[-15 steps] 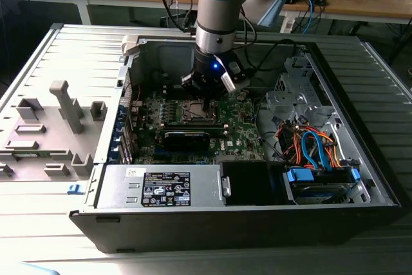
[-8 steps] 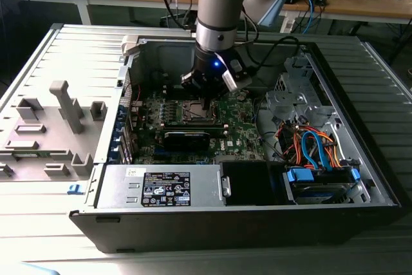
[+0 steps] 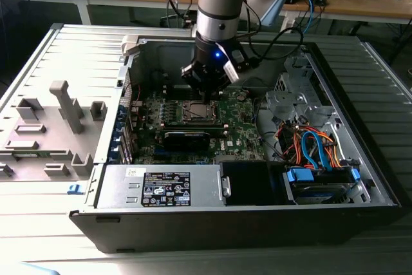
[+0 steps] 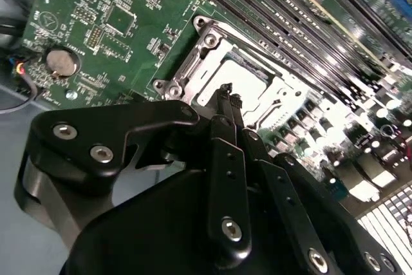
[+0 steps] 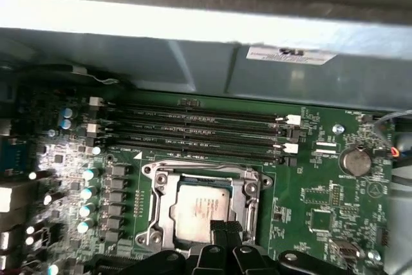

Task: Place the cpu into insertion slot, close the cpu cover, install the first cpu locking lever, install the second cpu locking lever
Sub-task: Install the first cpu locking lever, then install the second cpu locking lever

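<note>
Inside the open grey desktop computer case (image 3: 360, 127), the black two-fingered gripper (image 3: 205, 96) hangs from the arm directly over the small square insertion slot with its silver metal rim (image 3: 197, 113) on the green circuit board (image 3: 241, 130). Its slim fingers (image 4: 226, 104) are pressed together, their tips meeting with nothing caught between them, and they sit just above one edge of the socket. The cpu, a flat square chip with a pale silvery-grey face (image 5: 203, 209), lies seated in the slot. Around it the cpu cover, a thin silver frame plate with a square window (image 5: 161, 205), lies flat on the socket, and the chip shows through that window in both wrist views. Beside the socket run long black memory slots (image 5: 199, 133), and a round silver coin battery (image 5: 354, 161) sits well apart from it on the board.
</note>
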### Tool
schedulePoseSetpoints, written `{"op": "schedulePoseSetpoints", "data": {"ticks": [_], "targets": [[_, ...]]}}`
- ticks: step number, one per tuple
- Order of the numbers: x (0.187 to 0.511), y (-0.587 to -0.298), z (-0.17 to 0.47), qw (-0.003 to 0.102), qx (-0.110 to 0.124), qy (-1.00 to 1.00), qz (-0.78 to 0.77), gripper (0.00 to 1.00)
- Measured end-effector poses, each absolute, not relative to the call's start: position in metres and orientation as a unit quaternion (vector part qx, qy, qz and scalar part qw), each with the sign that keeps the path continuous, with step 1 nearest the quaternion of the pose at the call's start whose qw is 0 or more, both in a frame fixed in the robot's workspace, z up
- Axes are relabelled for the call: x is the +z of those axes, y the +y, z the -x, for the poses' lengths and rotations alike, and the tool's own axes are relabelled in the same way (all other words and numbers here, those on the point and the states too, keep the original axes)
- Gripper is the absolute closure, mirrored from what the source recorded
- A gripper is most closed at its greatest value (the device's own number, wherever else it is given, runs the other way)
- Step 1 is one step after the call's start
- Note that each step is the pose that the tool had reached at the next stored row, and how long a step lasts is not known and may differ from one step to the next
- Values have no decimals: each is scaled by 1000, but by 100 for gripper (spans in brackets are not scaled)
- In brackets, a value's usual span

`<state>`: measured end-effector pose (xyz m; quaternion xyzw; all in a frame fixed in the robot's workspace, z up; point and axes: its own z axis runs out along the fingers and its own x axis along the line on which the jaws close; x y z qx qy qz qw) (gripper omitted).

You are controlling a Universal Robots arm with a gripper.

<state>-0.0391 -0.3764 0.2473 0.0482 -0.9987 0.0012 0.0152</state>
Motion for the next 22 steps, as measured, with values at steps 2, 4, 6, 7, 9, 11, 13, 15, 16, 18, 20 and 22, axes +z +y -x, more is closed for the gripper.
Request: {"op": "schedulePoseSetpoints", "data": {"ticks": [2, 4, 6, 7, 9, 11, 13, 15, 16, 18, 20, 22], "targets": [[254, -376, 39, 15, 1, -999, -48, 89], [257, -376, 39, 15, 1, -999, -48, 89], [260, -376, 39, 15, 1, -999, -48, 89], [261, -376, 39, 15, 1, -999, -47, 89], [261, -376, 39, 15, 1, -999, -48, 89], [261, -376, 39, 15, 1, -999, -48, 89], [261, -376, 39, 15, 1, -999, -47, 89], [261, -376, 39, 15, 1, -999, -47, 89], [261, -376, 39, 15, 1, -999, -48, 89], [261, -376, 39, 15, 1, -999, -48, 89], [262, -377, 39, 15, 1, -999, -48, 89], [262, -379, 39, 15, 1, -999, -48, 89]]}}
